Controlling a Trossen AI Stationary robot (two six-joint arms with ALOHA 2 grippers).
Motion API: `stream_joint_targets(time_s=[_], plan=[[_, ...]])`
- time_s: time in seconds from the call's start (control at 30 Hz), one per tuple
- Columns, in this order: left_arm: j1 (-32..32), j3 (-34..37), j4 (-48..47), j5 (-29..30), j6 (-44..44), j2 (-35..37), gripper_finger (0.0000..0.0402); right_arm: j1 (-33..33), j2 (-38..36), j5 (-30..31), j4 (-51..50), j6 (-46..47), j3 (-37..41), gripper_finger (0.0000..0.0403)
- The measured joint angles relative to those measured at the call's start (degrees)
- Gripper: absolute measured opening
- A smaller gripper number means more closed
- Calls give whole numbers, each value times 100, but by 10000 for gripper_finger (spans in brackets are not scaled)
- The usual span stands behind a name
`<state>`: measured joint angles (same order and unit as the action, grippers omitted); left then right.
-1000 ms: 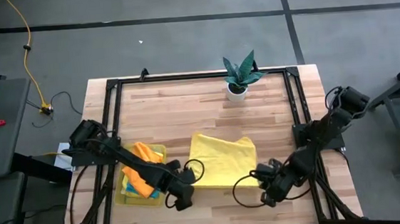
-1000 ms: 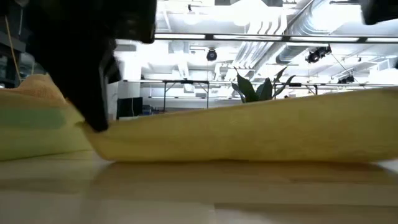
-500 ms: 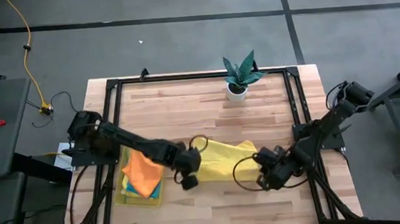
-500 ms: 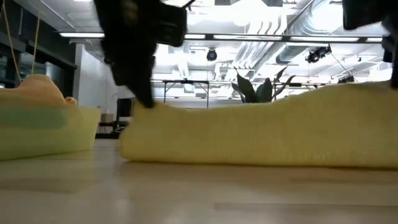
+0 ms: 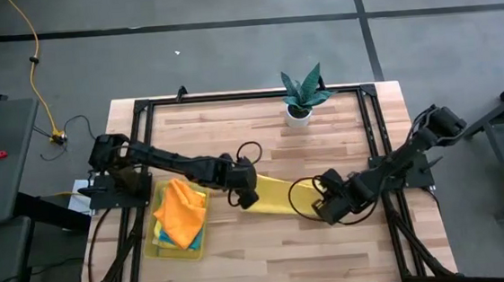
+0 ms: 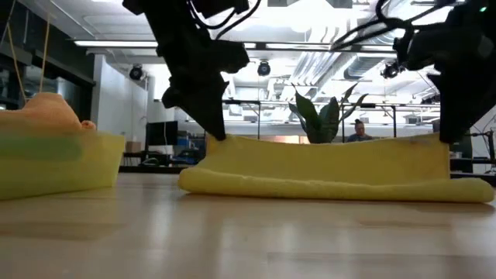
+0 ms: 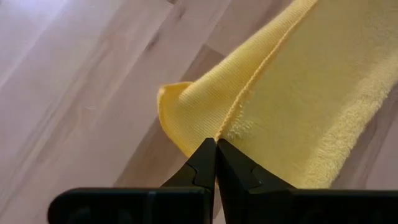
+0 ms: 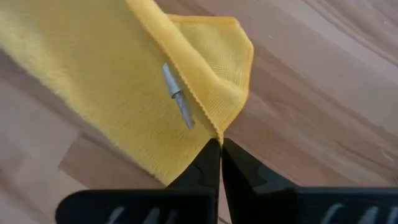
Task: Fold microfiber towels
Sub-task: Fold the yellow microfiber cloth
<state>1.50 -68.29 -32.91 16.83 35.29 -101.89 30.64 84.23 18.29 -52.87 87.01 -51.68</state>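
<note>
A yellow microfiber towel lies as a narrow band across the middle of the table, its lower fold resting on the wood. Its upper edge is raised between my two grippers. My left gripper is shut on the towel's left end, my right gripper on its right end. At the left, a translucent yellow tray holds more towels, an orange one on top. My left gripper pinches the towel's hemmed edge at its left corner between the two shut fingertips, slanting down from above. That corner is raised off the table; the cloth hangs below it down to the fold on the wood. My right gripper pinches the hemmed edge at the right corner, near a small grey label, between its shut fingertips, pointing steeply down. The corner is held up, and the edge runs nearly level across to the other gripper.
A small potted plant stands at the far edge, behind the towel. A black frame runs around the table top. Bare wood lies in front of the towel and between towel and plant.
Both grippers, shut the whole time, have gone toward the table's far edge with the towel's near edge, the left one also toward the right. The towel, spread flat before, now doubles over itself. Its near edge is lifted and carried back while the rest stays on the wood.
</note>
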Motion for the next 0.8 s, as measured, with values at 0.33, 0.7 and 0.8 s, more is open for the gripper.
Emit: stream_joint_targets(time_s=[0.33,0.7,0.8], plan=[[-33,0,1,440,31,-7,2,-192,284,126,-30,19,0,0],[-67,-2,-23,767,-24,-9,40,-217,284,91,-127,15,2,37],[-144,0,-30,778,-112,-11,68,-217,284,109,-234,17,2,87]])
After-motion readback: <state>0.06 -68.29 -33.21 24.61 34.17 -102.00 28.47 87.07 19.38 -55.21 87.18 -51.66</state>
